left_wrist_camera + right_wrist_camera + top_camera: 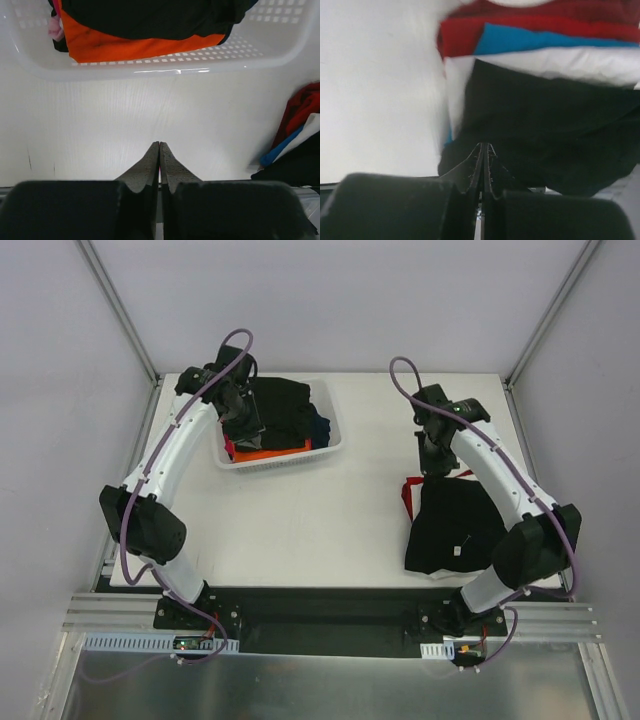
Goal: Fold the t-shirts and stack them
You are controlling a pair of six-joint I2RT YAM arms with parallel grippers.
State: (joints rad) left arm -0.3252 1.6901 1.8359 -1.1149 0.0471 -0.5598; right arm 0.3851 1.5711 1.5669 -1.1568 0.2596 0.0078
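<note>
Shirts (285, 405) in black, orange and navy fill the white basket (325, 452) at upper centre-left of the top view. A folded stack (452, 525) lies at lower right of the counter (320, 520), black on top, with red and white edges showing at its left. A small white mark on that top shirt is too small to read. The left tool (240, 425) hangs at the basket's left end, and the right tool (437, 465) is at the stack's upper edge.

Left wrist view adds what the top view cannot show: the left tool (159, 146) is pressed shut and empty over the counter, just short of the basket wall. The orange shirt (135, 45) lies ahead under a black one.

Right wrist view has the right tool (483, 147) closed, its tips in the air above the stack's black shirt (555, 115). White, blue and red layers lie beyond. Whether any cloth is pinched I cannot tell.
</note>
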